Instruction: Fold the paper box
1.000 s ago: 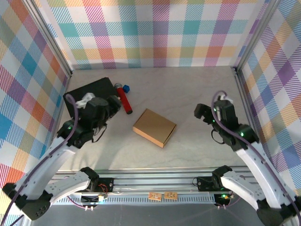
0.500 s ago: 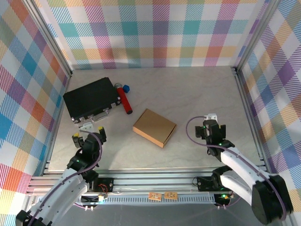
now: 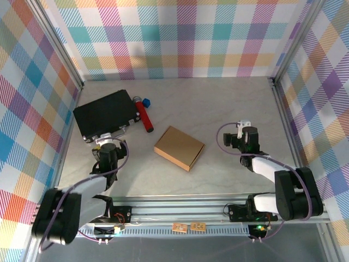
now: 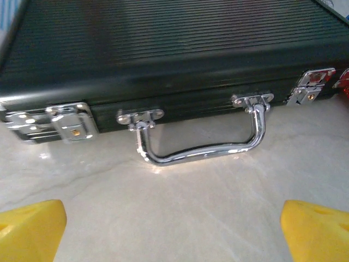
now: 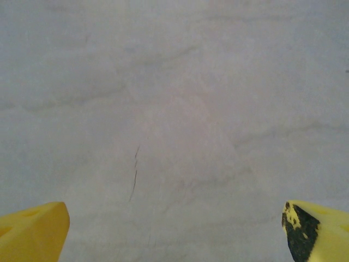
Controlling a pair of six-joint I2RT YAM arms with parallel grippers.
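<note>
Both left tool and right tool gape empty, flanking paper box; black case faces left tool.

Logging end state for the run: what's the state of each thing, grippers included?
Paper box: folded shut, flat on the table.
Black case: closed, handle lying down.
Red tube: lying flat beside the case.
Left gripper: open, empty.
Right gripper: open, empty.

case: black ribbed case, shut, flat on pale marbled tabletop, far left
hardware: chrome handle on near side, btwn two chrome latches
tube: red tube just right of case
blue: small blue obj by tube's far end
walls: plaid panels, 3 sides
</note>
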